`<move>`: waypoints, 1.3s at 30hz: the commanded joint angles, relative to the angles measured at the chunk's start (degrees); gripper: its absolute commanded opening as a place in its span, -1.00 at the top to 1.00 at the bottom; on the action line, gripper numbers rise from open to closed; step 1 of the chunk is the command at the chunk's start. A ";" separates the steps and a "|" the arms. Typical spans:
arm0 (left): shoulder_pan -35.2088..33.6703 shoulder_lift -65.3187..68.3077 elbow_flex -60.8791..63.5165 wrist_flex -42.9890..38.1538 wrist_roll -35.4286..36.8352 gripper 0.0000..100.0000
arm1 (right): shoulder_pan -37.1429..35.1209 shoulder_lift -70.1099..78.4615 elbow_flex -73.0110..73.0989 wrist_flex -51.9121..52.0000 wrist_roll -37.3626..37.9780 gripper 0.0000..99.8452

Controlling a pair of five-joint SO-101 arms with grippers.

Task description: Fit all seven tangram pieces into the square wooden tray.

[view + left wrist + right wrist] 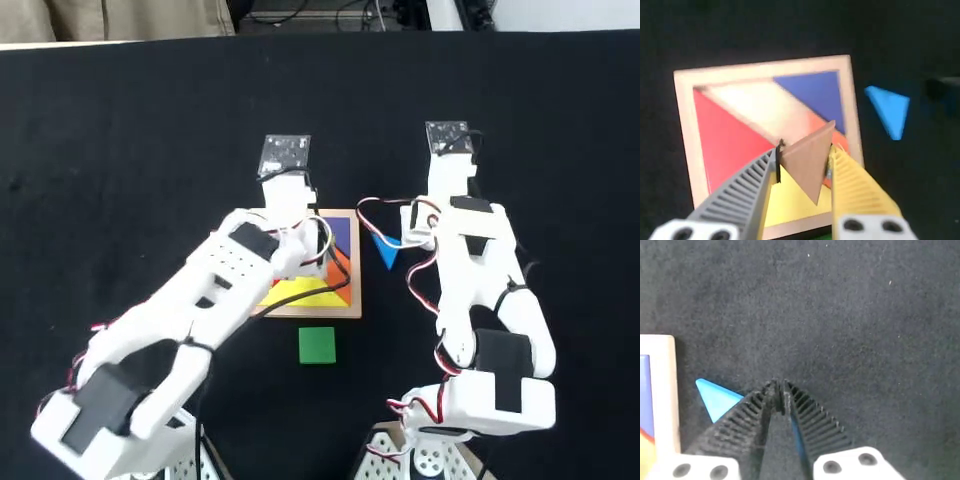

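Overhead, the square wooden tray (320,311) sits near the middle of the black table (120,130). A green square (317,344) lies just off its near edge and a light blue triangle (386,254) just off its right edge. The left arm (200,300) stretches from the table's near left corner diagonally over the tray, its wrist bent downward and covering the tray's left half. A dark blue triangle (343,232), an orange piece (345,268) and a yellow piece (298,291) show in the uncovered part. The right arm (480,270) rises from the table's near edge, folded at the elbow, with its wrist tipped down toward the light blue triangle. From the left wrist, the left gripper (805,152) hangs above the tray (850,100), its grey finger (745,185) and yellow finger (855,185) pinching a brownish triangle (810,165) that stands on edge between them, one corner pointing down. Below, a red triangle (725,140) fills the side of the tray away from the light blue triangle (888,110), and the dark blue triangle (815,95) sits in a corner. A pale bare stretch of tray floor lies between them, and the yellow piece (785,205) shows under the fingers. From the right wrist, the right gripper (778,390) is low over the table, its black jaws pressed together at the tips. The light blue triangle (717,396) is just beside and partly beneath it; contact cannot be told. The tray's rim (664,390) is near.
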 commanded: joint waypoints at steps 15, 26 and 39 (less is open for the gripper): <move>1.10 9.85 -6.20 -1.23 1.05 0.56 | 0.62 -0.31 -2.95 0.44 -0.53 0.97; 0.66 9.85 -8.66 -0.97 0.88 0.56 | 0.62 -0.31 -2.95 0.44 -0.53 0.97; -12.53 -13.54 -10.77 22.86 -21.71 0.56 | 0.62 -0.84 -2.68 0.88 -0.35 0.98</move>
